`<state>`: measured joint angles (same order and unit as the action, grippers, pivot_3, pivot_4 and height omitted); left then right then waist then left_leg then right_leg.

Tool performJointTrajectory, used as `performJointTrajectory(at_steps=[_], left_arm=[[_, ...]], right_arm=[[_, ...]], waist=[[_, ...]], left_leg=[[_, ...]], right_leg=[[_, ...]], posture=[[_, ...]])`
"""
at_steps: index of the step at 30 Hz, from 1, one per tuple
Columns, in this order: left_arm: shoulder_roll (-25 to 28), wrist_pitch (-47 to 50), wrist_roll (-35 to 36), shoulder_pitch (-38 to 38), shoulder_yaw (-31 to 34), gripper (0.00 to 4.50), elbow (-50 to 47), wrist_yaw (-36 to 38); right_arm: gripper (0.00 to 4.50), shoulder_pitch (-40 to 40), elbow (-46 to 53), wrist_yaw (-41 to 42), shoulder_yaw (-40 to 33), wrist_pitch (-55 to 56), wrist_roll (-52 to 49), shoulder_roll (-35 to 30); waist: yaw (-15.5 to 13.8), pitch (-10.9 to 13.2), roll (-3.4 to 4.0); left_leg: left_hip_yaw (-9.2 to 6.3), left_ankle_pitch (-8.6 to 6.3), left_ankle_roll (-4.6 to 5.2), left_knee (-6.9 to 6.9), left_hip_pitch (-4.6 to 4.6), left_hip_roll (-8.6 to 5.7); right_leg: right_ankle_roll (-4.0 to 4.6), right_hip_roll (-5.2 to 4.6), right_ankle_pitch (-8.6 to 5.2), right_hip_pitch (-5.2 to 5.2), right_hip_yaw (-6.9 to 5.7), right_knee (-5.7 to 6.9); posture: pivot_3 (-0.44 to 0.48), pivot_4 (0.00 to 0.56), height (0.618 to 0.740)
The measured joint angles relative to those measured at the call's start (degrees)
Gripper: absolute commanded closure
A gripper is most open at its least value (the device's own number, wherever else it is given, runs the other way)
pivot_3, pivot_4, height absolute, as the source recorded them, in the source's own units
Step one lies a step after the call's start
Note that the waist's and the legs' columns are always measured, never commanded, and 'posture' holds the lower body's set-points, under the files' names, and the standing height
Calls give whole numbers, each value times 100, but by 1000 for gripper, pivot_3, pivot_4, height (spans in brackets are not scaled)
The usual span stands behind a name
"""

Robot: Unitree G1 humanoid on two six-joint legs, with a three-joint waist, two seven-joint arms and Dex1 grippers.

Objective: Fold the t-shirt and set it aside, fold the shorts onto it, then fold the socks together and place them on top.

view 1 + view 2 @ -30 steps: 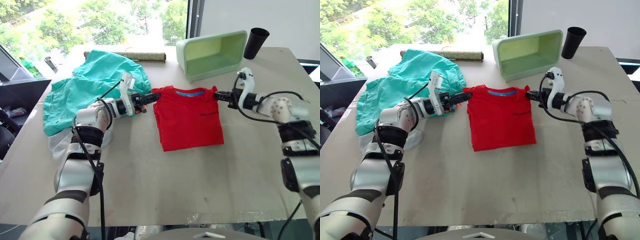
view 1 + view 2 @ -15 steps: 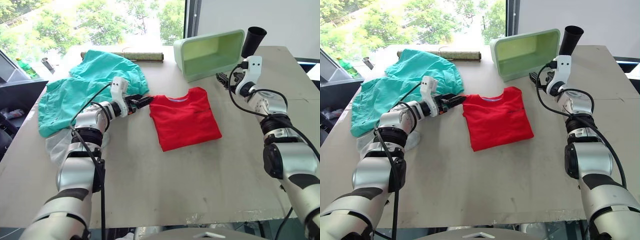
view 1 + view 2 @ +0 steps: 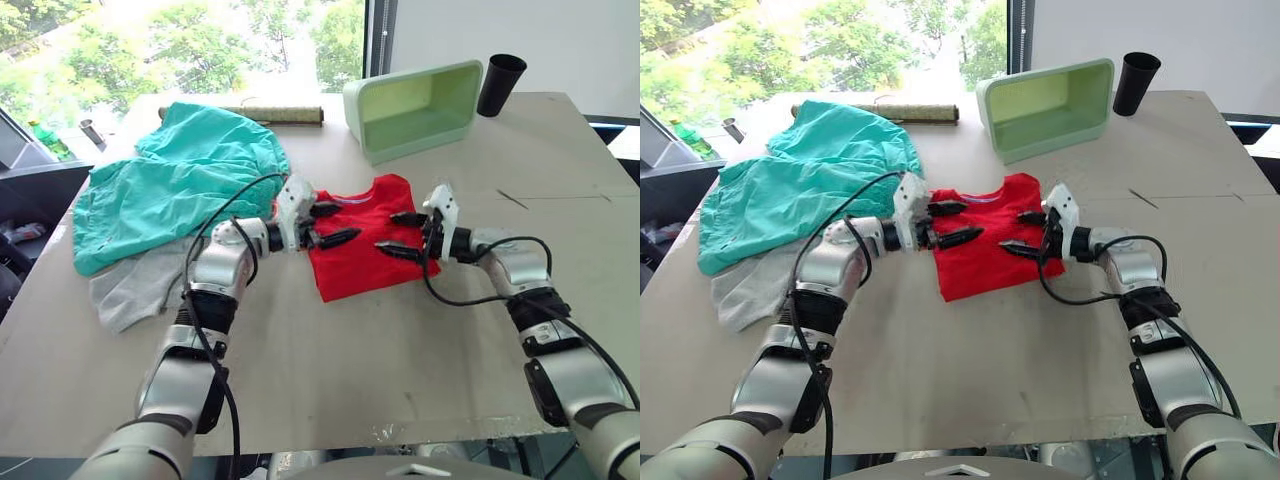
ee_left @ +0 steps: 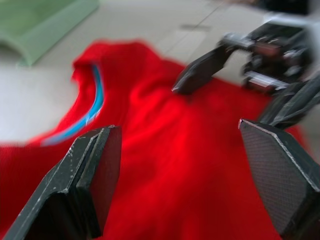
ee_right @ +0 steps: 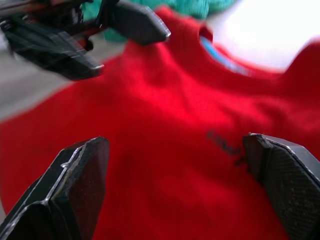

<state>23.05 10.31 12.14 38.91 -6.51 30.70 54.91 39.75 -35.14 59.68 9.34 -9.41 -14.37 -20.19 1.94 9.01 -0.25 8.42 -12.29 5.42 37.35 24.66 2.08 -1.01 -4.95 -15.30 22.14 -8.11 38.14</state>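
A pale green bin (image 3: 420,105) lies tipped on its side at the far edge of the table (image 3: 330,370), with a black cup (image 3: 500,84) standing just beside it and a brown roll (image 3: 270,115) lying nearby.

Silver-grey jointed arms, black cables, black-fingered grippers, white wrist housings

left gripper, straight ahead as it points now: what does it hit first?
Probably the right gripper: the open left gripper points across the folded bright red cotton t-shirt at it, fingers facing fingers. If it angles downward, the shirt comes first; depth is unclear.
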Motion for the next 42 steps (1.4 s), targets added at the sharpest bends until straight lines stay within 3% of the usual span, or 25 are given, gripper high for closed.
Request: performJointTrajectory(at_steps=[5,8,12,15,20,29,32,35,37,40,42], left_arm=[[-40,-653,-546,259,-121,480,786,-403],[128,-1216,-690,269,-206,480,1051,-391],[333,-1463,-711,66,-93,480,930,-318],[343,-1453,-712,-47,-72,480,760,-262],[288,-1359,-711,-108,-73,480,573,-243],[259,-1293,-509,-334,-1,480,339,70],[258,-1195,-423,-401,85,353,229,127],[269,-1197,-308,-536,170,353,91,260],[339,-1187,-187,-608,193,353,-50,470],[854,-932,238,-699,332,353,-739,1152],[1201,-678,468,-707,520,353,-1188,1371]], right_arm=[[0,22,-27,-177,52,226,395,-99],[0,-150,213,-82,34,192,471,-583],[0,-251,483,76,-482,-534,105,-966],[0,98,458,-210,-948,-1442,-312,-782],[0,477,-34,-662,-1042,-2537,-475,-354],[0,953,-575,-1116,-809,-2153,-10,347],[694,958,-557,-1063,-752,-2167,30,440],[2266,957,-570,-1075,-707,-2191,102,484],[3030,956,-581,-1081,-711,-2233,117,471],[4296,776,-126,-1075,-711,-2597,74,316],[4415,603,272,-1088,-714,-2855,31,203]], waist=[[-19,-8,-2],[-58,-12,-2],[-7,-13,1],[34,-13,3],[-18,-14,3],[30,-18,2],[36,-18,2],[39,-18,2],[40,-17,2],[41,-16,4],[28,-15,5]], left_leg=[[0,0,0,2,-5,0],[-1,0,-1,3,-12,-1],[-1,0,-3,0,-19,6],[-3,4,-10,-7,-21,8],[-6,4,-9,-8,-8,4],[-4,4,-9,-9,-13,4],[-4,5,-9,-8,-13,4],[-4,4,-9,-10,-12,4],[-4,4,-9,-11,-9,5],[-6,5,-10,-14,1,6],[-8,5,-11,-16,4,5]], right_leg=[[0,-4,0,-4,-1,1],[0,-7,0,-11,-1,-1],[7,-7,4,-12,-1,-2],[13,-7,6,-12,-3,-1],[13,-9,6,-10,-13,-10],[11,-6,6,-10,-10,-6],[11,-6,7,-10,-10,-6],[12,-5,6,-9,-10,-6],[12,-4,6,-6,-10,-7],[13,-5,6,5,-10,-7],[13,-7,6,4,-12,-14]], posture=[[0,150,740],[0,150,740],[0,150,740],[0,150,740],[0,150,740],[0,150,740],[0,150,740],[0,150,740],[0,150,740],[0,150,740],[0,150,740]])
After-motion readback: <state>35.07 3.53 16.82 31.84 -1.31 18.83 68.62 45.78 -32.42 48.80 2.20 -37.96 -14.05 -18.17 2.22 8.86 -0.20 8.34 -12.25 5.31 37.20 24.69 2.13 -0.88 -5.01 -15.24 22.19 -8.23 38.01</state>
